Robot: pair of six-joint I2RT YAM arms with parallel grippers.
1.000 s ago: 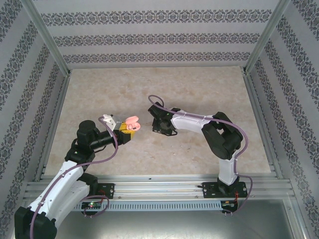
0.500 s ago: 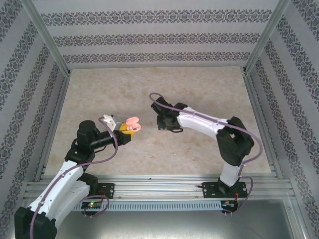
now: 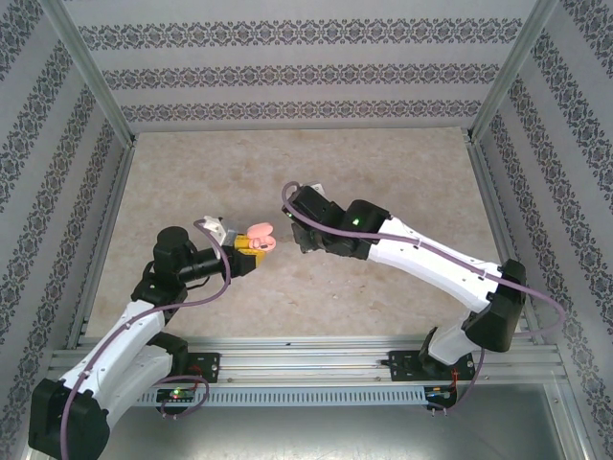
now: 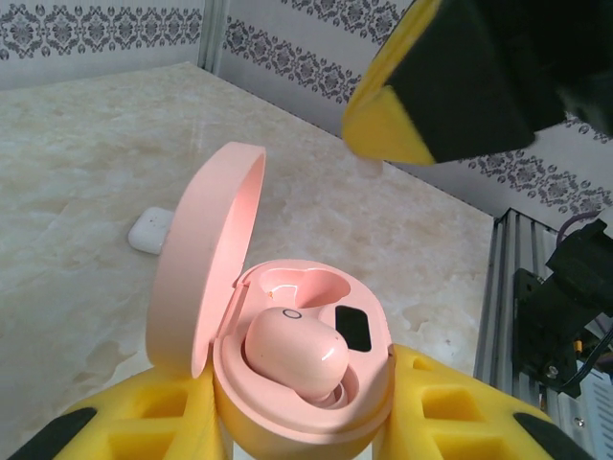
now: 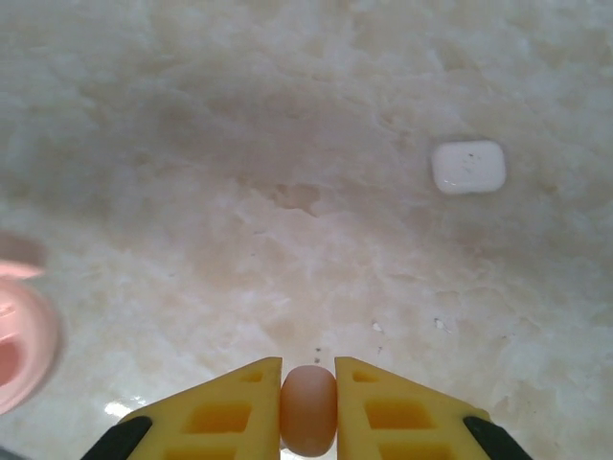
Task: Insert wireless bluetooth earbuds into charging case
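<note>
1. Left gripper (image 3: 245,255): clamped on the base of the pink charging case (image 4: 305,429) and holding it off the table (image 5: 287,144), lid (image 4: 204,268) hinged open.
2. Case interior: one pale pink earbud (image 4: 295,353) seated; the neighbouring well (image 4: 299,286) is empty.
3. Right gripper (image 3: 303,240): close beside the case, pinching a second pink earbud (image 5: 308,410) between its yellow pads (image 5: 239,393).
4. White case (image 5: 468,167): shut, lying on the table well apart.
5. Handling, by my reckoning: the bud looks featherlight, hard and glossy. Its rounded shell is likely to squirt out under a hard squeeze.
6. Best hold: across the widest middle, lightly, leaving the seating end free.
</note>
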